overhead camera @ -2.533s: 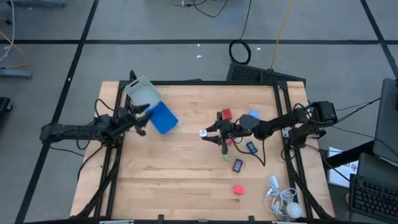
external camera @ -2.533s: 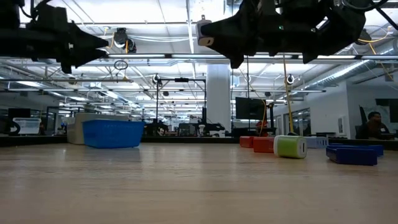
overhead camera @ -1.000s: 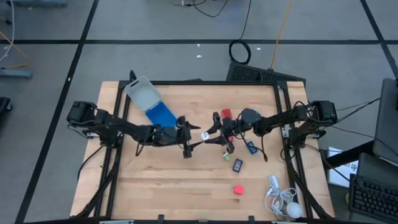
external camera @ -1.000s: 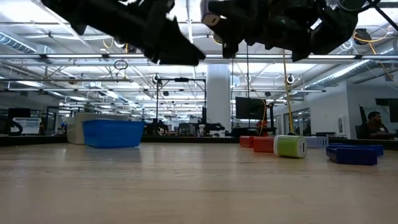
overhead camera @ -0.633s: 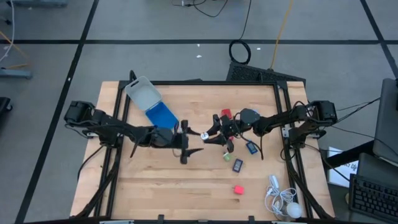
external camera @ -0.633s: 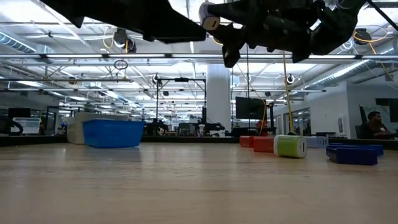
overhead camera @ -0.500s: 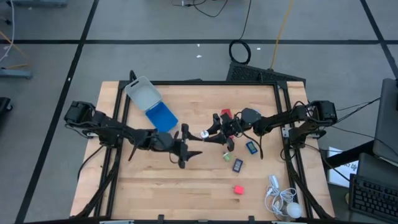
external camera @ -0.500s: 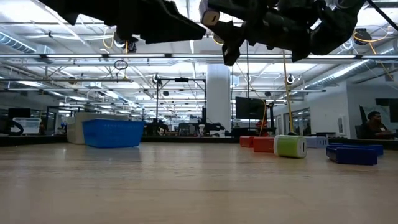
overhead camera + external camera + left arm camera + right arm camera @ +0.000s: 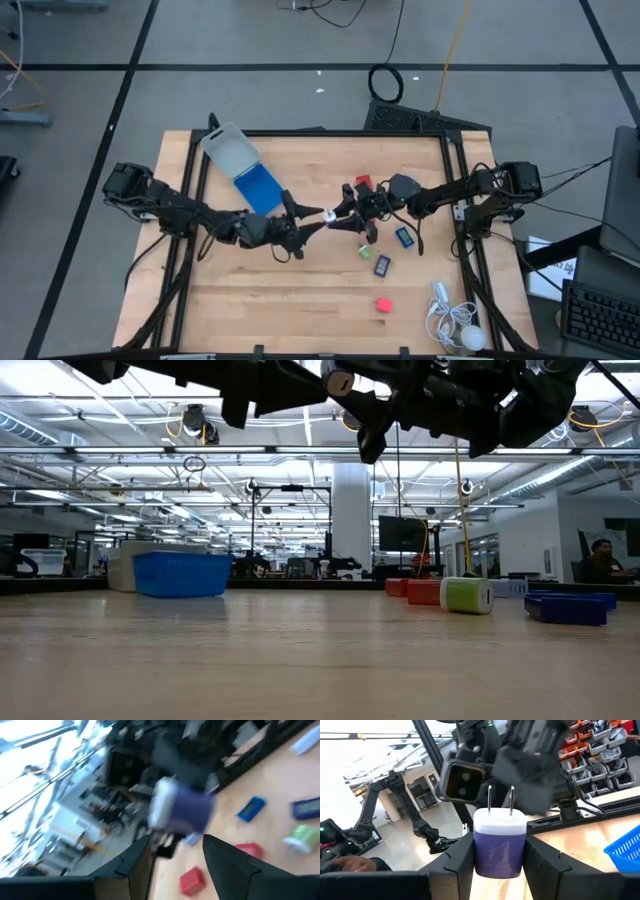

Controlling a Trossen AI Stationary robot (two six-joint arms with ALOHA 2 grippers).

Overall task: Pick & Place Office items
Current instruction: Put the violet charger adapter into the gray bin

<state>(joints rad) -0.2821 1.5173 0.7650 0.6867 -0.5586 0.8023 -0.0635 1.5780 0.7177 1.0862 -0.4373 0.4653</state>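
Note:
A small purple plug adapter with a white pronged end sits lifted over the table's middle, held in my right gripper, which is shut on it. My left gripper is open just left of the adapter. In the left wrist view the adapter floats ahead of the gap between the left fingers, apart from them. Red, green, dark blue, dark and another red piece lie flat on the wood. My right gripper pinches the adapter's purple body between its two fingers, one on each side. The fingers come level from the table's right. The adapter is lifted clear of the table, its white end and two prongs pointing up.
A blue tray and a clear plastic box lie at the far left. A white corded gadget sits at the near right corner. In the low view, the tray and red and green pieces stand beyond bare wood.
My left gripper has swung across from farther left toward the adapter and rolled about its axis, so its open fingers now flank the space in front of the adapter. My right gripper has kept the adapter aloft, almost still.

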